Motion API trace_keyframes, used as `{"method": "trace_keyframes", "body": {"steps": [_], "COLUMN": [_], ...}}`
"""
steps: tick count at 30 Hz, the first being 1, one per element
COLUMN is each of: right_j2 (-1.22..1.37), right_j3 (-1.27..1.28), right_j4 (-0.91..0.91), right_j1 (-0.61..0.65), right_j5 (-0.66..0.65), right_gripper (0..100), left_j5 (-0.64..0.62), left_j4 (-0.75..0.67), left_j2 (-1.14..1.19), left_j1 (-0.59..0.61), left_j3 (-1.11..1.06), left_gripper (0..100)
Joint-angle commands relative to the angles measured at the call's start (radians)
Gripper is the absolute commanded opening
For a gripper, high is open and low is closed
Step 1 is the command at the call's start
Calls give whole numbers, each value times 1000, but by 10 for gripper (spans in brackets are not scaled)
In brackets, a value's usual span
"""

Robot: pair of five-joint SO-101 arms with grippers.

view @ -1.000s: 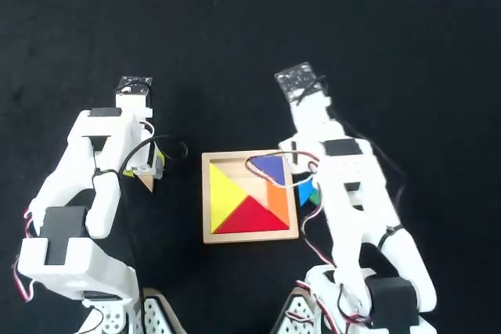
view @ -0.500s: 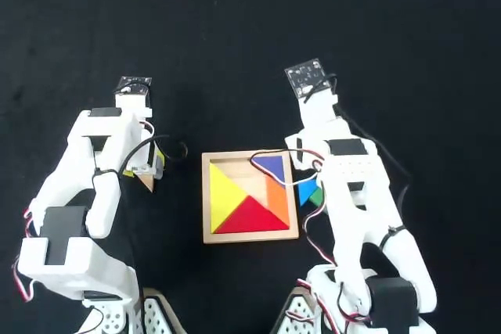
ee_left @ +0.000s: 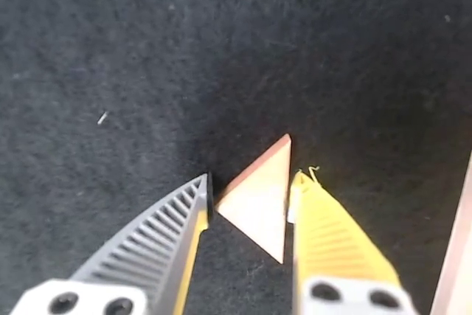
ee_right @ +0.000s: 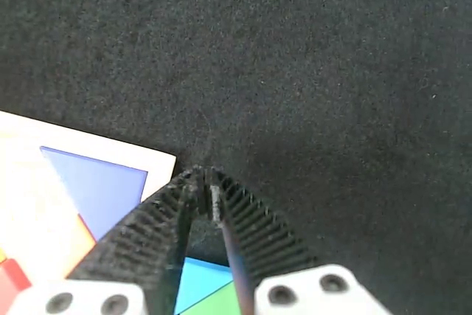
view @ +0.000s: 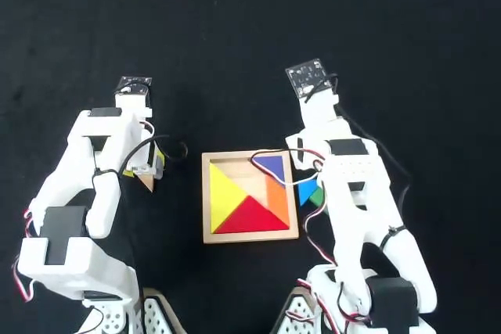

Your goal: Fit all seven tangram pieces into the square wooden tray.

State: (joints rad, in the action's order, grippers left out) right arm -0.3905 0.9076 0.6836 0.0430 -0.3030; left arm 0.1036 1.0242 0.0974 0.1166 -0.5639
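The square wooden tray [view: 250,235] lies between the arms and holds a yellow triangle [view: 224,193], a red triangle [view: 252,217], an orange piece [view: 277,197] and a violet-blue triangle [view: 270,167]. Part of the tray floor is bare wood. My left gripper [ee_left: 249,186] is closing on a pale tan triangle [ee_left: 258,201] that rests on the black cloth left of the tray [view: 145,183]. Beside the tray's far right corner [ee_right: 147,158], my right gripper [ee_right: 203,179] is shut with nothing in it. A light blue piece [ee_right: 199,277] and a green piece [view: 316,197] lie just right of the tray, partly under the right arm.
Black cloth covers the whole table. The tray's edge [ee_left: 456,256] shows close to the left gripper. Open cloth stretches across the far half of the table and to both outer sides. Cables loop over the tray's far right corner [view: 262,160].
The right arm has swung slightly to the right, off the tray's far edge, then stopped. The left arm and the tan triangle have kept still.
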Motion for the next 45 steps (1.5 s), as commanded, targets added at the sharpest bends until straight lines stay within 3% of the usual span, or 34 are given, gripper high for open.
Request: {"method": "trace_keyframes", "body": {"steps": [1, 4, 17, 24, 28, 32, 37, 41, 45], "right_j2": [8, 8, 8, 7, 7, 8, 8, 8, 10], "right_j3": [-24, -24, -25, -27, -44, -73, -93, -94, -93], "right_j4": [-17, -17, -17, -17, -32, -52, -52, -52, -52], "right_j1": [-11, -11, -14, -23, -103, -218, -304, -315, -315], "right_j5": [8, 8, 3, 5, 18, 133, 183, 187, 187], "right_gripper": [11, 11, 11, 11, 11, 11, 11, 11, 11], "left_j5": [-5, -5, -5, -6, -6, -8, -206, -387, -489], "left_j4": [12, 12, 23, 97, 95, 97, 97, 95, 49], "left_j2": [-2, -8, -52, -256, -348, -338, -236, -132, -41], "left_j1": [5, 2, -24, -211, -326, -443, -587, -687, -757], "left_j3": [24, 27, 41, 36, 24, 62, 168, 249, 268], "left_gripper": [112, 70, 70, 70, 70, 70, 70, 70, 70]}}
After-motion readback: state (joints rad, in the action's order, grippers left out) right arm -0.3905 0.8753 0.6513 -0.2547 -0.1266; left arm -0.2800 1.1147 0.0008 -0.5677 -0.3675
